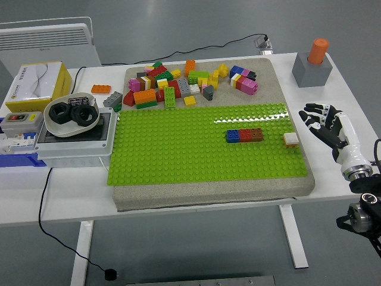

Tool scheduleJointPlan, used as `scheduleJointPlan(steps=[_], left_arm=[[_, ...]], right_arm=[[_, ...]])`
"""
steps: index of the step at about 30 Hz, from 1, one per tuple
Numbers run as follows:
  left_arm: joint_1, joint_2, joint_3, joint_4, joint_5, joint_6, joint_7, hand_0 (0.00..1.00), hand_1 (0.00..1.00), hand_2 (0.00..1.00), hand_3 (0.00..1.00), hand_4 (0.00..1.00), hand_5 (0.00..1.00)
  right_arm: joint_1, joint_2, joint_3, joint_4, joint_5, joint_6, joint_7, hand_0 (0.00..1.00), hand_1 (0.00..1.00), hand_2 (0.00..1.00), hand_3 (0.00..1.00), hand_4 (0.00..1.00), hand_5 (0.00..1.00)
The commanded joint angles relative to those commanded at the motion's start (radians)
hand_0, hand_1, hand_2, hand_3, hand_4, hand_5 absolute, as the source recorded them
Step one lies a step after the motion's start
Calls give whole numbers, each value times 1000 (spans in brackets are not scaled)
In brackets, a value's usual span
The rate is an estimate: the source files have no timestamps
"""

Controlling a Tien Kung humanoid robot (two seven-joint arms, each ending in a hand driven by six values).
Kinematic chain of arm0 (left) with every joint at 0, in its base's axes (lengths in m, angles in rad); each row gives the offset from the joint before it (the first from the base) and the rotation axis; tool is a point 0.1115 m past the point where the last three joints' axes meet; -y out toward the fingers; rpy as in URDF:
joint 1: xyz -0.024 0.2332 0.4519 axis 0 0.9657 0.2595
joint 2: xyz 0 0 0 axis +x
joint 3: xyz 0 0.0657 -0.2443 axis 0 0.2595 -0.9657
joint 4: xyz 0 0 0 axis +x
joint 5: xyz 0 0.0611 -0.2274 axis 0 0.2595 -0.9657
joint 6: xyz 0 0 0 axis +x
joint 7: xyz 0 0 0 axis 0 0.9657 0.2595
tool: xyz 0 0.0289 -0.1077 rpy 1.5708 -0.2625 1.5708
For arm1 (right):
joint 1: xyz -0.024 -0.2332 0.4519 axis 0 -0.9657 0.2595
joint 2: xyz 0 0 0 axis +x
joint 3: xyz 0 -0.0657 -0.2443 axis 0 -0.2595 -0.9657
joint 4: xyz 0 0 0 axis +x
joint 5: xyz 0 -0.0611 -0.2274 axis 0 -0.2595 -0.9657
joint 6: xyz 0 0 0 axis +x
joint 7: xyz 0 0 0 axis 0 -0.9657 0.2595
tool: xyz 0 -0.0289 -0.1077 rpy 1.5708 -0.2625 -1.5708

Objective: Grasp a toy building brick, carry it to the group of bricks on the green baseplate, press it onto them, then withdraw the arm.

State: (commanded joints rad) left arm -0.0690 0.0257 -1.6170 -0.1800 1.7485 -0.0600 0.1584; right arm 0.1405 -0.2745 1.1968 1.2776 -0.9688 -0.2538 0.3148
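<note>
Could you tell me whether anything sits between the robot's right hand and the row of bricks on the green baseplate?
Yes: a small white brick on top of an orange one sits on the green baseplate, between the open right hand and the row of bricks. Nothing else intervenes.

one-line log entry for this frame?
phase: withdraw | right hand: open, empty, right of baseplate | brick row: blue-red-brown, on baseplate | white brick: apart, right of row | left hand: not in view

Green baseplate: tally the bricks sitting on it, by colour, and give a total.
Blue brick: 1
Red brick: 1
Brown brick: 1
White brick: 1
Orange brick: 1
Total: 5, the first three joined in a row, the white one apart on top of the orange one.
</note>
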Motion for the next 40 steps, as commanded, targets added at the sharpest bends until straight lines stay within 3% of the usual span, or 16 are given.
scheduleJointPlan(steps=[19,32,40], left_arm=[[-22,-13,39,0,-43,27,-20,746,749,766,788,859,665],[-47,-21,56,0,-50,22,-23,741,743,752,784,845,652],[-70,-8,56,0,-48,21,-22,740,740,748,782,832,639]], right_arm=[[13,-16,6,4,486,54,66,699,596,623,617,896,494],[8,-13,2,-16,499,46,60,699,584,619,604,891,504],[14,-13,6,-17,476,40,54,694,586,616,605,894,507]])
